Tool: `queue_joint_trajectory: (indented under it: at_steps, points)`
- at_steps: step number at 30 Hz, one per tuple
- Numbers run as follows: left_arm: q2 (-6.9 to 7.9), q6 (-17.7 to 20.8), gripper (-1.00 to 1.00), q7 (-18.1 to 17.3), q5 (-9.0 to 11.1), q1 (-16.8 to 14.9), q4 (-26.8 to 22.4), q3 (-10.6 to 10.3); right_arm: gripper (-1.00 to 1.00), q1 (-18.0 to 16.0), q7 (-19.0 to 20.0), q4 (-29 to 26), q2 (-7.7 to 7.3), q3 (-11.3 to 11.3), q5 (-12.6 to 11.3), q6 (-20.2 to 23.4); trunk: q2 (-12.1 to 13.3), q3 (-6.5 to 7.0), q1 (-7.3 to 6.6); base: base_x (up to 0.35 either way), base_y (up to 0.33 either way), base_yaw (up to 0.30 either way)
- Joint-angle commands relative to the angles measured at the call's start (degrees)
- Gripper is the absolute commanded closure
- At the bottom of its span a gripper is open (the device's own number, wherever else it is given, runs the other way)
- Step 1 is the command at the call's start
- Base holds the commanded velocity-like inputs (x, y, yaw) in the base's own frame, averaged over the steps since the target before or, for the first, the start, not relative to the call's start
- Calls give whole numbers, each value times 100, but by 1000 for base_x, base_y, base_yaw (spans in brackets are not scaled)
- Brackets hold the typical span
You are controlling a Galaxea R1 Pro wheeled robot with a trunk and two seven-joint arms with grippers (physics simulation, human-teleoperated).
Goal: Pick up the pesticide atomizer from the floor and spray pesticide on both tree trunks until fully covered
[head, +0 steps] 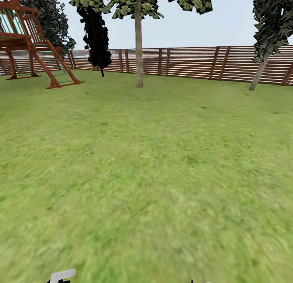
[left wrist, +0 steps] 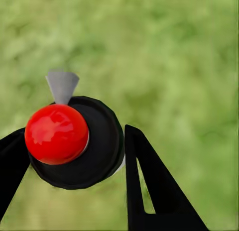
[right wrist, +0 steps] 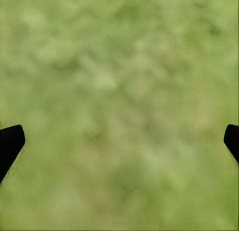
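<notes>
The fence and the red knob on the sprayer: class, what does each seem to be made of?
The fence looks like brown-stained wood, matte: thin horizontal slats between darker posts. The red knob on the sprayer, which the left gripper holds, looks like glossy plastic, judging by pale highlights on its dome, though painted metal is possible.

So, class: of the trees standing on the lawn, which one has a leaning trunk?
The tree at far right: its trunk tilts, while the middle tree stands straight upright.
</notes>
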Motion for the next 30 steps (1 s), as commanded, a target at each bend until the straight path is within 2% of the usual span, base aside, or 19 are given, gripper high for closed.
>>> queue_joint_trajectory:
  at_steps: [1,30]
  points:
    - [0,0,100,2,1,0,0,0,-100,0,2,0,0,0,0,0,0,0,0,339,0,0]
    - [0,0,100,-2,1,0,0,0,-100,0,0,0,0,0,0,0,0,0,0,339,0,0]
